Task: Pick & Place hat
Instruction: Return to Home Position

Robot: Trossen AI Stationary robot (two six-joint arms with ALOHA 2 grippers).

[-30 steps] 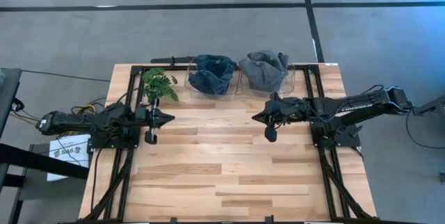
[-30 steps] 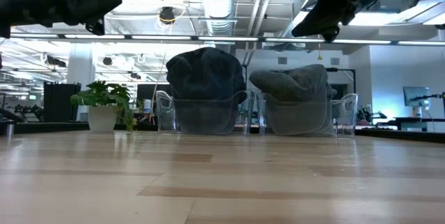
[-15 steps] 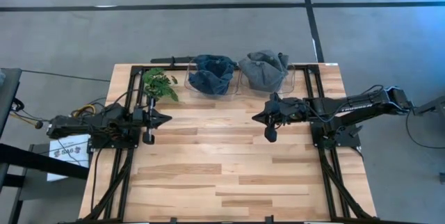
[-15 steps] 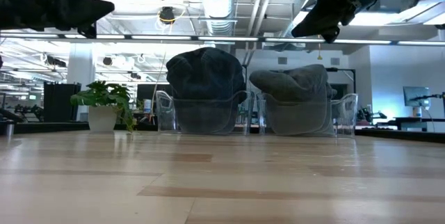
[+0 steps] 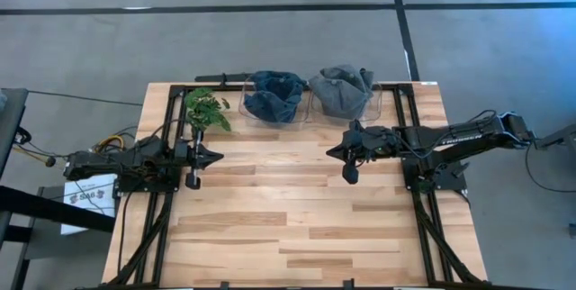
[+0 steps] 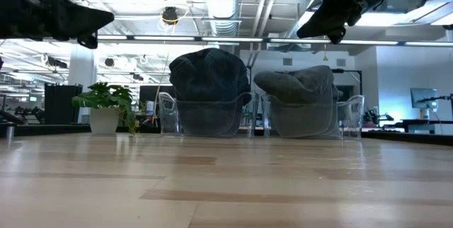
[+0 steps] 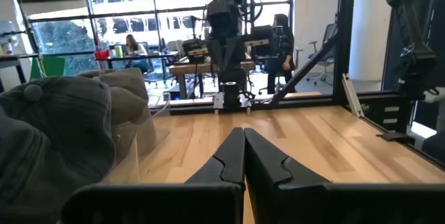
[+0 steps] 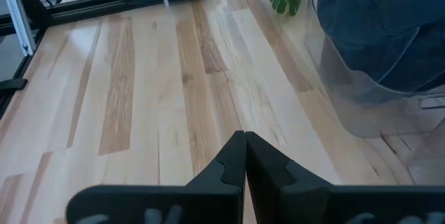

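Note:
Two hats sit at the table's far edge, each in a clear plastic holder. The dark blue hat (image 5: 274,95) (image 6: 209,72) is on the left, the grey hat (image 5: 342,89) (image 6: 303,83) on the right. My left gripper (image 5: 219,154) (image 7: 243,137) hovers above the table's left side, shut and empty, pointing right. My right gripper (image 5: 330,152) (image 8: 244,138) hovers right of centre, shut and empty, pointing left. Both stand near of the hats.
A small potted plant (image 5: 206,110) (image 6: 106,107) stands at the far left, just beyond my left gripper. Clear holders (image 6: 343,118) cup the hats. Bare wooden tabletop (image 5: 288,227) spreads between the arms and toward the near edge. Black frame rails (image 5: 162,227) run along both sides.
My left arm has dipped slightly, its gripper staying shut. My right arm has kept still, and the hats have not moved.

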